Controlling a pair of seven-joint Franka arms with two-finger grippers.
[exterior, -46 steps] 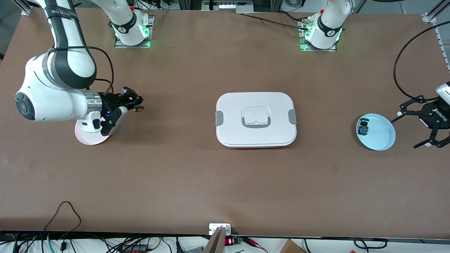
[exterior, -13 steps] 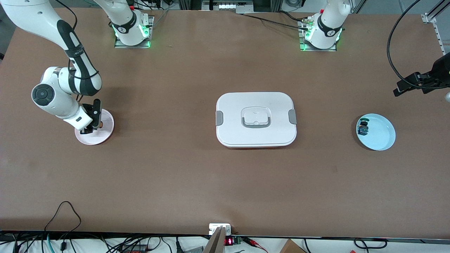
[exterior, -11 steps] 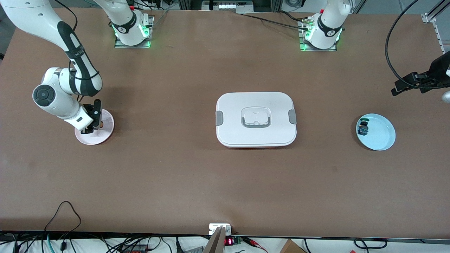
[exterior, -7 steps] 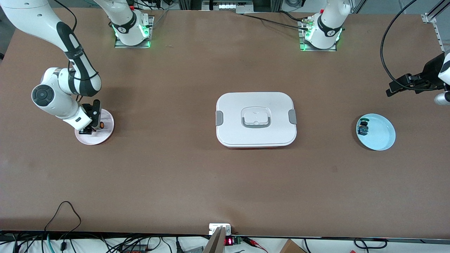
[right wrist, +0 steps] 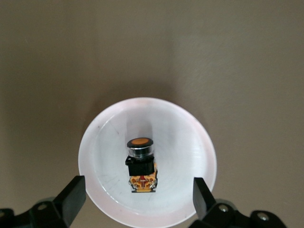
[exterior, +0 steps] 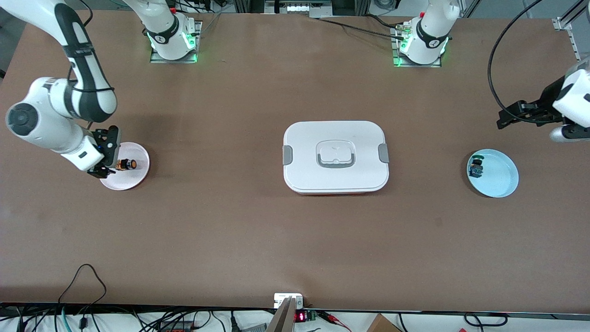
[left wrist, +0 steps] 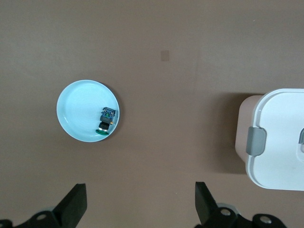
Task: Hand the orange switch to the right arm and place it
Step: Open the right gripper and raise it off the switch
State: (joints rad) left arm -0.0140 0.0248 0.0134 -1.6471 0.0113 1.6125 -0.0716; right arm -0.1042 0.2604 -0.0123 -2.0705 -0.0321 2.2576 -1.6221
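The orange switch (exterior: 126,164) lies on its side on the pink plate (exterior: 133,177) at the right arm's end of the table, free of any grip. My right gripper (exterior: 107,156) hangs open just above that plate. In the right wrist view the switch (right wrist: 141,164) rests in the plate (right wrist: 190,137), orange cap pointing away from the open right gripper (right wrist: 138,194), whose fingers (right wrist: 75,192) stand clear on both sides. My left gripper (exterior: 509,115) waits open in the air at the left arm's end; the left wrist view shows the left gripper (left wrist: 140,206) holding nothing.
A white lidded box (exterior: 335,157) with grey clasps sits mid-table. A light blue plate (exterior: 500,177) holding a green-capped switch (exterior: 476,167) lies at the left arm's end; the left wrist view shows this plate (left wrist: 76,109) and the box (left wrist: 280,137). Cables hang at the table's front edge.
My right gripper has come down over the pink plate and opened, leaving the orange switch lying on it. The left arm has drifted a little toward the table's back edge.
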